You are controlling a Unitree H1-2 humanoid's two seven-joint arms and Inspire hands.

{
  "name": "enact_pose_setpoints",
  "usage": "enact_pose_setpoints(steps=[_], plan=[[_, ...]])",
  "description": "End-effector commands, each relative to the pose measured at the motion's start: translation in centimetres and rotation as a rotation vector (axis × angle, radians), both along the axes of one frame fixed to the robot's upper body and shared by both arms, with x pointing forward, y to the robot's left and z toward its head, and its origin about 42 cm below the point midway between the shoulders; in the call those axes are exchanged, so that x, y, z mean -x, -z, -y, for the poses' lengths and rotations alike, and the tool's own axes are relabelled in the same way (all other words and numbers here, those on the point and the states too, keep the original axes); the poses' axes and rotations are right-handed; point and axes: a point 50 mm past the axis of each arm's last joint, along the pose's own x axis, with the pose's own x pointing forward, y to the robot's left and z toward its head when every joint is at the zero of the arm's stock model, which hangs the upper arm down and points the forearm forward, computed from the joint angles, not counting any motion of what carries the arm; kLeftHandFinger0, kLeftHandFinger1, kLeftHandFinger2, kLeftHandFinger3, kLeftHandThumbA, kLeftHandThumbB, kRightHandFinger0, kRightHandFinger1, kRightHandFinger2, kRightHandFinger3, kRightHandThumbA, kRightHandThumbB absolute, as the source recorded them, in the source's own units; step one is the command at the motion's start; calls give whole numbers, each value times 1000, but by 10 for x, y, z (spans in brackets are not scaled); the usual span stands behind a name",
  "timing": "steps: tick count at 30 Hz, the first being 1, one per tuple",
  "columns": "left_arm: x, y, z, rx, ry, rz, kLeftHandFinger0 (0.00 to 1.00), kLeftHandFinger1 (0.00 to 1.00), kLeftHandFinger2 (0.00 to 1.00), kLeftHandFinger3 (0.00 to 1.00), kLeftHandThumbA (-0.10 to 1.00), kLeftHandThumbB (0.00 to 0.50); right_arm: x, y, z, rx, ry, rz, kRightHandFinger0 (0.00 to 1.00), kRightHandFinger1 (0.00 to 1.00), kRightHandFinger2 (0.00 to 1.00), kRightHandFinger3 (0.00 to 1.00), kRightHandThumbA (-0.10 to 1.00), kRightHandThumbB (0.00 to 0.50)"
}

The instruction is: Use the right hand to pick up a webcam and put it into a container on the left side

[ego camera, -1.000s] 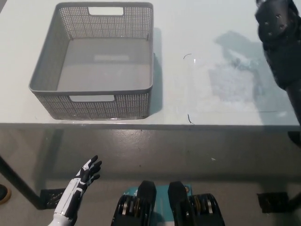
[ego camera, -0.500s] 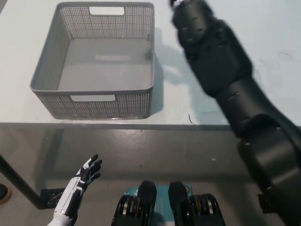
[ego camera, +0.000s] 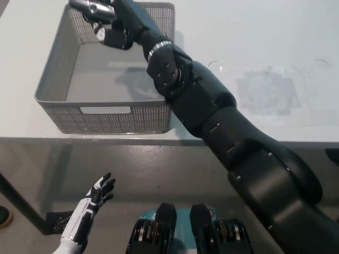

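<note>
A: Entry, left to right. White left hand (ego camera: pixel 98 193) hangs low beside the body, below the front edge of the table (ego camera: pixel 254 37), fingers spread, holding nothing.

B: Next, the grey perforated basket (ego camera: pixel 58 79) stands on the left part of the table, its front wall close to the front edge. Nothing lies on its floor.

A: Black right hand (ego camera: pixel 114 24) is above the basket's far rim, the arm reaching across from the lower right. Its fingers are clamped on the webcam (ego camera: pixel 92 8), a dark and silver body that juts out of the grasp toward picture left.

B: So the webcam is in the air over the basket's far side, not yet inside.

A: Orientation: its long axis appears to lie roughly level, running left to right along the far wall. The free end points left. I cannot tell which way the lens faces.

B: Judgement on the step: releasing here risks hitting the rim or the far wall. Better to draw the hand nearer the basket's middle and lower it inside the walls. Part the fingers only when the webcam is close to the floor, so it lands flat and does not bounce.
</note>
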Motion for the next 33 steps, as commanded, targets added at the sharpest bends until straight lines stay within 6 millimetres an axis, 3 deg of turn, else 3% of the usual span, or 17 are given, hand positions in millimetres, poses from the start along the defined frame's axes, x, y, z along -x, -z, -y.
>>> enact_pose_setpoints(steps=[1, 7, 17, 18, 19, 20, 21, 22, 25, 26, 27, 29, 33], plan=[[-9, -17, -2, -15, 28, 60, 1000, 1000, 1000, 1000, 1000, 141, 3, -39, -18, -51, -43, 96, 0, 366, 748, 768, -100, 182], [-9, -16, -2, -13, 31, 59, 1000, 1000, 1000, 1000, 1000, 122, 5, -18, -21, 35, -36, 50, 0, 363, 759, 779, -100, 174], [-12, -19, -1, -23, 41, 68, 1000, 1000, 1000, 1000, 1000, 131, 5, -19, -23, 58, -8, 68, 3, 389, 743, 780, -100, 193], [-13, -19, 0, -18, 41, 68, 1000, 1000, 1000, 1000, 1000, 125, 5, -20, -22, 64, 4, 78, 78, 423, 737, 823, 11, 178], [-13, -19, 0, -18, 43, 71, 1000, 1000, 1000, 1000, 1000, 119, 4, -21, -21, 72, 5, 78, 117, 403, 672, 938, 168, 203], [-13, -20, 0, -19, 44, 71, 1000, 1000, 1000, 1000, 1000, 117, 4, -22, -21, 75, 2, 73, 369, 659, 907, 1000, 310, 234], [-13, -20, 0, -19, 44, 72, 1000, 1000, 1000, 1000, 1000, 116, 3, -23, -20, 78, -5, 64, 535, 737, 917, 1000, 349, 227], [-13, -20, -1, -22, 44, 72, 1000, 1000, 1000, 1000, 1000, 117, 1, -25, -18, 92, -29, 43, 1000, 1000, 1000, 1000, 623, 275], [-14, -21, -1, -26, 44, 74, 1000, 1000, 1000, 1000, 1000, 117, -1, -27, -14, 126, -23, 46, 1000, 1000, 1000, 1000, 918, 339], [-14, -21, -1, -27, 46, 75, 1000, 1000, 1000, 1000, 1000, 118, -3, -28, -12, 131, -19, 35, 1000, 1000, 1000, 1000, 968, 365], [-14, -21, -1, -27, 47, 72, 1000, 1000, 1000, 1000, 1000, 123, -4, -30, -11, 135, -17, 30, 1000, 1000, 1000, 1000, 1000, 434], [-13, -20, -1, -30, 46, 68, 1000, 1000, 1000, 1000, 1000, 125, -5, -31, -8, 142, -14, 41, 1000, 1000, 1000, 1000, 1000, 483], [-13, -19, 0, -29, 48, 65, 1000, 1000, 1000, 1000, 1000, 132, -8, -35, -2, 138, -3, 48, 1000, 1000, 1000, 1000, 1000, 465]])
